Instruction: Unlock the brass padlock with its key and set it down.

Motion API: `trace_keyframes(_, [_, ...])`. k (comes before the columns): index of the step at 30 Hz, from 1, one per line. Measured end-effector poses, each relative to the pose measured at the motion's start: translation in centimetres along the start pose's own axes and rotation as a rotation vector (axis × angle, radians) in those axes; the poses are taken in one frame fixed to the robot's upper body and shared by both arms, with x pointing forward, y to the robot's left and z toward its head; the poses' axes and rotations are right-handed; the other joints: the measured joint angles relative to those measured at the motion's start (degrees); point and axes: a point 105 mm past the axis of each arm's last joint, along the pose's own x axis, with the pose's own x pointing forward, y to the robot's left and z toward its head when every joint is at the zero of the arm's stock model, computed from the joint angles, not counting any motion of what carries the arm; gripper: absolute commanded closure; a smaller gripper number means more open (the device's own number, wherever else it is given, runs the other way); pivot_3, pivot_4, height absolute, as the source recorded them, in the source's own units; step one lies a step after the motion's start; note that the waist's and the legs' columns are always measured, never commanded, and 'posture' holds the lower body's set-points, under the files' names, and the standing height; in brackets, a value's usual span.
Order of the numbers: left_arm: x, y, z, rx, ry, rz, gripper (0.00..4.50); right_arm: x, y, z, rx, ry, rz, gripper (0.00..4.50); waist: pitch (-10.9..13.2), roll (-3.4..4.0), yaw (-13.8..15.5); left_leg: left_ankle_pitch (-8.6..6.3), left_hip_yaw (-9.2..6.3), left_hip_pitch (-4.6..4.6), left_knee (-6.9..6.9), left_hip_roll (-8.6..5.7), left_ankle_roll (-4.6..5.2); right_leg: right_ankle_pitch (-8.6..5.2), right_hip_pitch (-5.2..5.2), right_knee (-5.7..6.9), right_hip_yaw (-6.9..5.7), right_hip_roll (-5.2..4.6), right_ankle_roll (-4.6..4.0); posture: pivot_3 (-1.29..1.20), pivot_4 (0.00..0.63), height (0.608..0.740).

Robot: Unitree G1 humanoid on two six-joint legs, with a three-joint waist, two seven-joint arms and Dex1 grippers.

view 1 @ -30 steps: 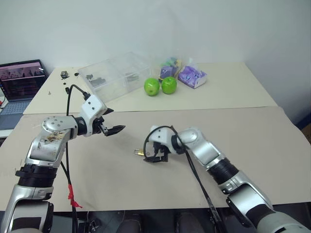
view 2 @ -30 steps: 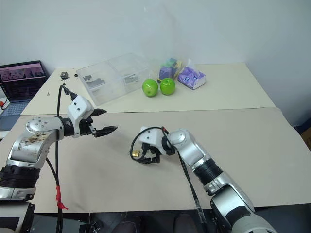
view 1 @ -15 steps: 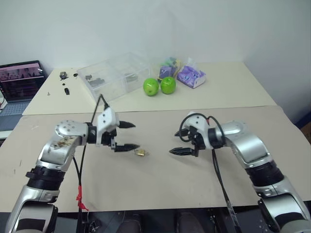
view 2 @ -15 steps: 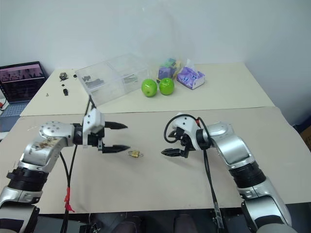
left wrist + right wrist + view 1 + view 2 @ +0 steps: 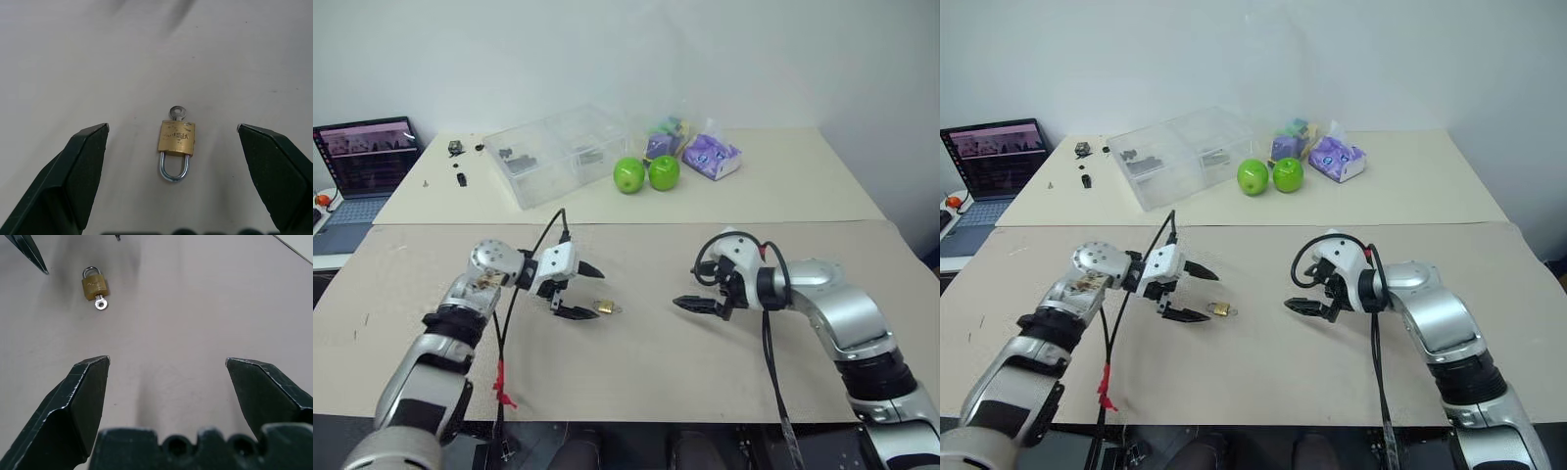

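- Beige worktop (image 5: 636, 372) carries everything; a second ago the right gripper (image 5: 697, 299) sat over the brass padlock (image 5: 604, 307) at the worktop's middle, and it has since drawn off well to the right, jaws spread wide and holding nothing.
- Left gripper (image 5: 579, 291) has swung down from higher on the left; it too is fully open and empty, the padlock just beyond its fingertips.
- From the left wrist, the padlock (image 5: 177, 138) lies flat on the worktop between the spread fingers, apart from both, shackle towards the gripper.
- Its key (image 5: 177, 112) sticks out of the far end of the body, so I judge the left arm is lining up a pick, unlocking not yet done.
- Whether the shackle is latched or sprung cannot be made out; it looks seated.
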Motion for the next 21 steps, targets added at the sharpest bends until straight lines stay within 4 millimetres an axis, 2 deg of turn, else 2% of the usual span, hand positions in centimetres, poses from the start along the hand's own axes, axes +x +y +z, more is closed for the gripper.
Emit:
trace_keyframes(10, [1.3,-1.0,-1.8,0.024,0.066,-0.100,0.00,-0.7,-0.4,-0.5,0.015,0.015,-0.060,0.03,0.00,-0.01,-0.31,-0.11,0.03,0.04,0.07,0.06,0.20,0.00,0.01,0.05,0.02,0.08,0.01,0.00,0.150,0.740])
trace_keyframes(21, [1.3,-0.7,-2.2,0.055,0.108,-0.120,0.00,-1.0,-0.6,-0.5,0.015,0.015,-0.074,0.03,-0.02,0.01,-0.41,-0.16,0.04,0.10,0.09,0.09,0.28,-0.01,0.05,0.07,0.03,0.12,0.02,0.00,0.150,0.740])
